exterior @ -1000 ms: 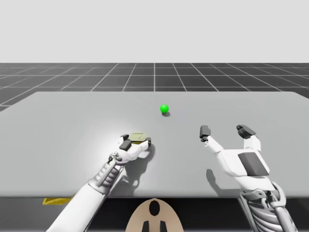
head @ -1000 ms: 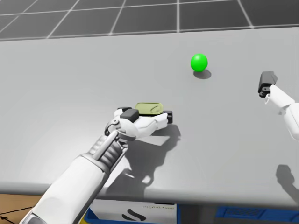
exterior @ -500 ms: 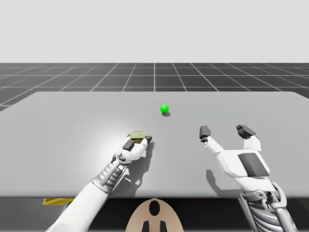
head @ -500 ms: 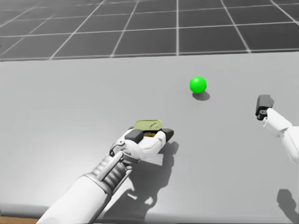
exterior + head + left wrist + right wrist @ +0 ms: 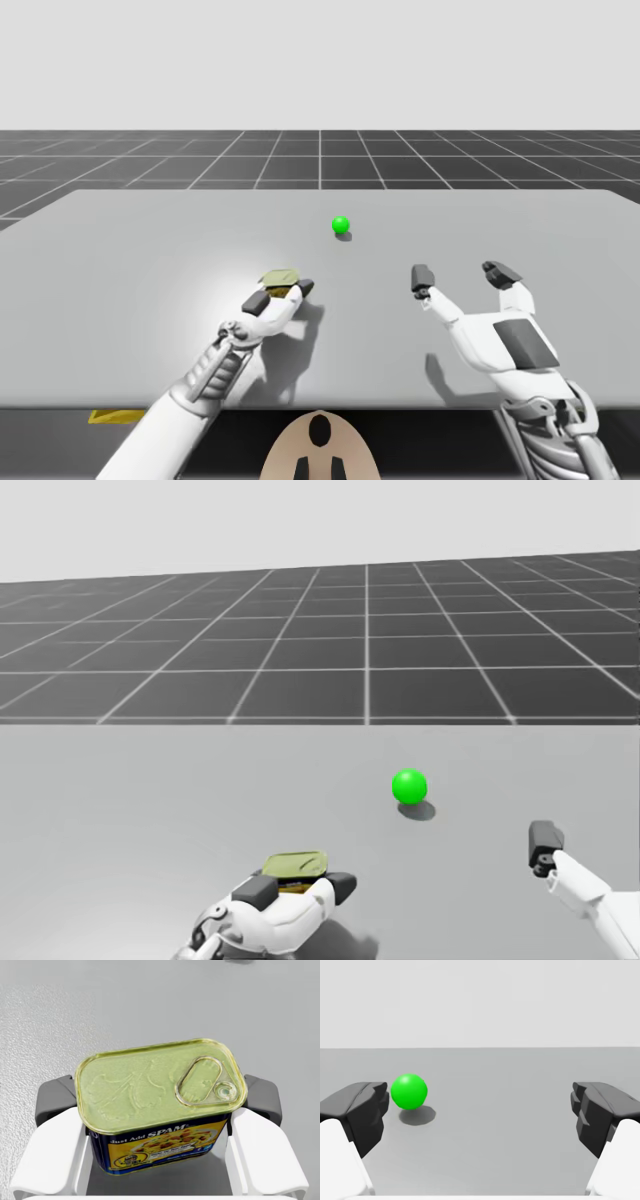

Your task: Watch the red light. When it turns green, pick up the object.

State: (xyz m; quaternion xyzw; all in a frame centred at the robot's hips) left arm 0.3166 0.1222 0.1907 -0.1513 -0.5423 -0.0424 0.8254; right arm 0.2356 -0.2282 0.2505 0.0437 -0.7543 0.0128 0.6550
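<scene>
The light (image 5: 341,224) is a green ball resting on the grey surface (image 5: 150,250). Nearer to me than the light and to its left, my left gripper (image 5: 159,1110) holds the blue rectangular can (image 5: 160,1085). Its fingers are clamped on the can's two short ends, one on each side. The can is tilted, with its pale gold lid and pull tab facing the wrist camera. In the high view the can appears to be off the surface, and the arm's shadow falls below it. My right gripper (image 5: 460,273) hovers nearer to me than the light and to its right, well apart from the can. Its fingers are spread wide with nothing between them.
</scene>
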